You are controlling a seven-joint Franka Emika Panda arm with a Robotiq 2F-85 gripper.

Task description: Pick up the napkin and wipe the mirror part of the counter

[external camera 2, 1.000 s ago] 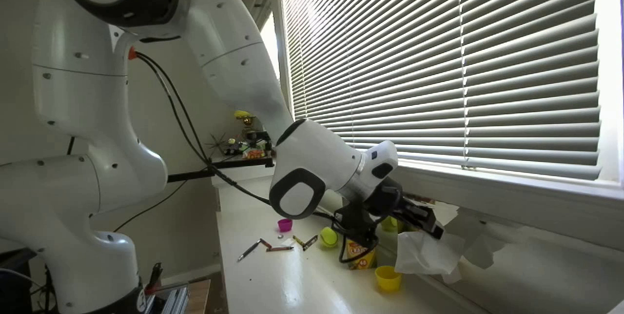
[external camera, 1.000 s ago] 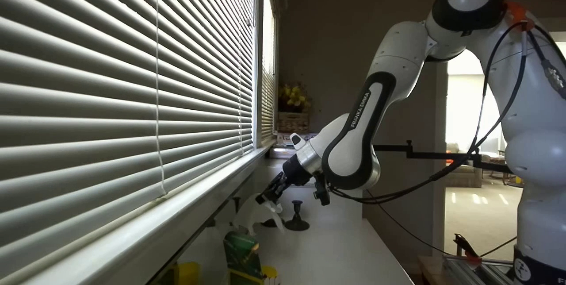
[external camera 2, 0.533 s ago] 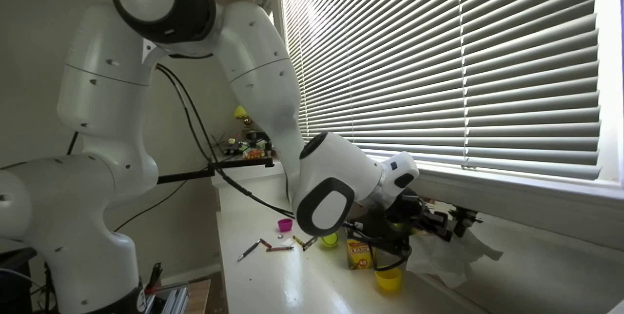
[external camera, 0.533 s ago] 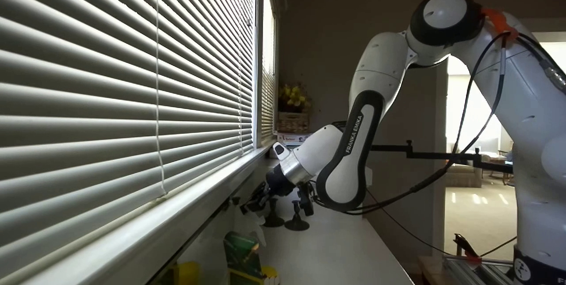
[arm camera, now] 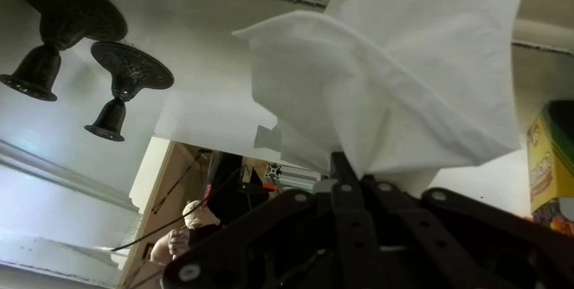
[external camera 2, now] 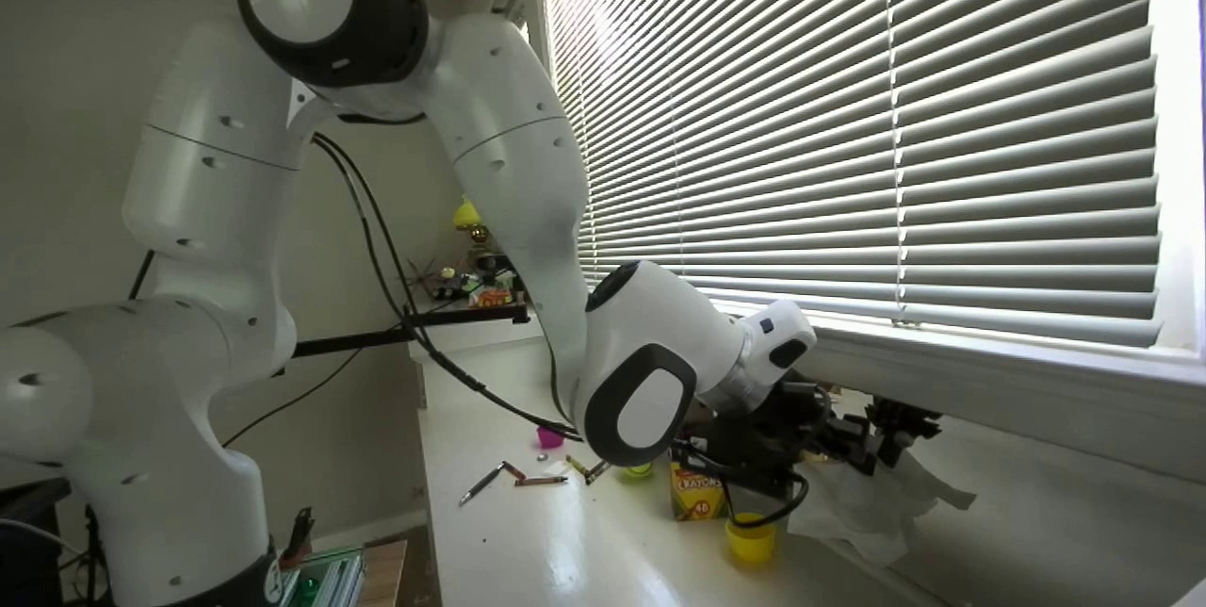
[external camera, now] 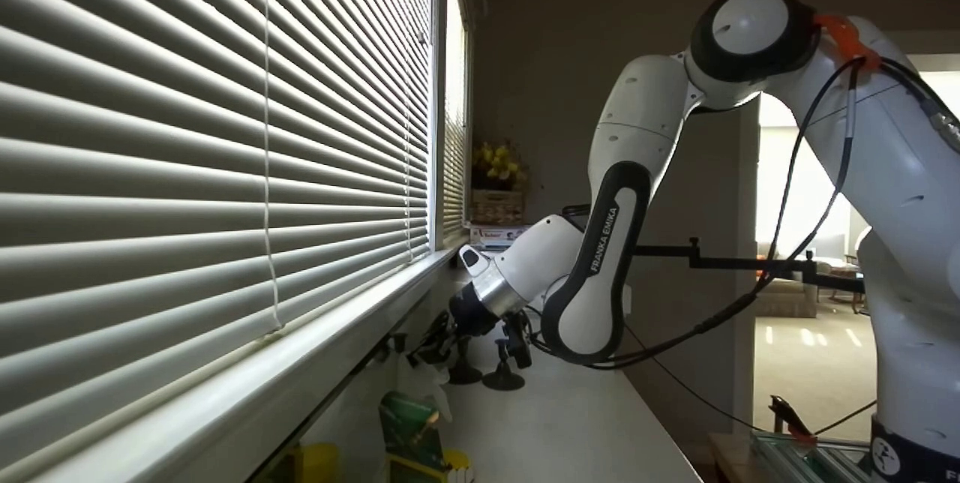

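My gripper (external camera: 426, 352) is low beside the wall under the window sill, over the far edge of the counter (external camera: 562, 430). It also shows in an exterior view (external camera 2: 859, 445). In the wrist view the fingers (arm camera: 354, 170) are shut on the white napkin (arm camera: 381, 78), which fans out in folds beyond the fingertips. The napkin hangs below the fingers in both exterior views (external camera 2: 848, 508) (external camera: 440, 397). The mirror (external camera 2: 1046, 513) is the reflective strip under the sill; it shows dark reflections of the gripper and napkin. I cannot tell whether the napkin touches it.
Dark candle holders (external camera: 504, 372) stand near the gripper, also in the wrist view (arm camera: 130, 71). A crayon box (external camera 2: 695, 492) and yellow cup (external camera 2: 751, 539) stand near the napkin. Crayons (external camera 2: 542, 481) and a pink cup (external camera 2: 549, 437) lie farther along. The window sill (external camera 2: 989, 390) overhangs the mirror.
My gripper has moved lower and closer to the mirror with the napkin in it. Its reflection now shows beside it. During the last half second it moved only slightly.
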